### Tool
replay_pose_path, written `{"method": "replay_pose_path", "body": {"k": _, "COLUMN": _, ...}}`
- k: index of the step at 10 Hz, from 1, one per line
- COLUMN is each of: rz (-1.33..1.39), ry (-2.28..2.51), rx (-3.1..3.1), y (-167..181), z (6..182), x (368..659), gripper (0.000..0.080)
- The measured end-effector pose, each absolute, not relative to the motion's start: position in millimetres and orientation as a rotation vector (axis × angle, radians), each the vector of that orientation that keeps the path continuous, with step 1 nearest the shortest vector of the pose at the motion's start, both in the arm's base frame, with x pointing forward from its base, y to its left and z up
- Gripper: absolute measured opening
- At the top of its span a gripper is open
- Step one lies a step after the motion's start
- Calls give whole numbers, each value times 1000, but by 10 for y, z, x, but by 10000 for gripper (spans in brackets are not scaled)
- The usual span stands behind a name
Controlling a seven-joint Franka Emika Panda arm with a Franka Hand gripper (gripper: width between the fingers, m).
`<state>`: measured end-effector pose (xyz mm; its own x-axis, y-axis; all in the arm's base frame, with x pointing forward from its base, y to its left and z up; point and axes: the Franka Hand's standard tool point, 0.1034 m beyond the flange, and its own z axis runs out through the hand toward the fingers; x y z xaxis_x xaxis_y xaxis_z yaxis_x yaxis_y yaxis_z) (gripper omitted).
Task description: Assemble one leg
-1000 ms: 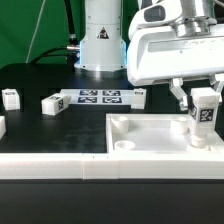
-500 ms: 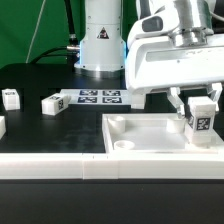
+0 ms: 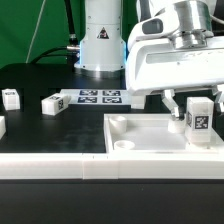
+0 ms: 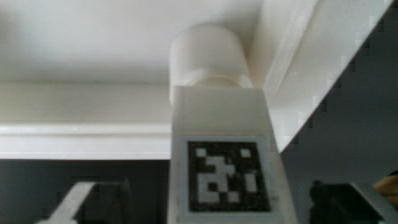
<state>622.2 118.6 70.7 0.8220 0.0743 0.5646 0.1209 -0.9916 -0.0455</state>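
Observation:
The leg [image 3: 200,116], a chunky white post with a black-and-white tag facing the camera, stands upright at the tray's [image 3: 150,142] corner on the exterior view's right. My gripper [image 3: 195,103] hangs over it with one finger on each side. In the wrist view the leg [image 4: 222,150] fills the middle, its round end against the tray's inner corner [image 4: 107,105]. A dark gap shows between the leg and each finger. My gripper [image 4: 217,205] is open around the leg.
Four more white legs are on the black table. The marker board [image 3: 98,97] lies between them before the robot base [image 3: 100,40]. A round peg hole [image 3: 122,145] sits in the tray's near corner.
The gripper and the leg have shifted slightly toward the exterior view's left, and the leg sits a little lower in the tray corner.

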Motion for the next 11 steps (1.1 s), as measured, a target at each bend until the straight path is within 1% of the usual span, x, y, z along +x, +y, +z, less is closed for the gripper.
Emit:
{"method": "replay_pose_path", "body": {"k": 1, "rz": -901, "ry": -157, "rx": -2923, "y": 1186, "z": 707, "x": 6221, "gripper": 576}}
{"method": "replay_pose_path", "body": {"k": 2, "rz": -900, "ry": -157, "rx": -2923, "y": 1186, "z": 707, "x": 6221, "gripper": 635}}
{"method": "replay_pose_path", "body": {"k": 8, "rz": -900, "ry": -157, "rx": -2923, "y": 1186, "z": 708, "x": 6222, "gripper": 649}}
{"method": "replay_pose_path", "body": {"k": 10, "rz": -856, "ry": -131, "rx": -2926, "y": 1200, "z": 847, "x": 6246, "gripper": 649}}
{"method": "replay_pose_path", "body": {"k": 11, "rz": -812, "ry": -135, "rx": -2930, "y": 1222, "z": 867, "x": 6262, "gripper": 649}}
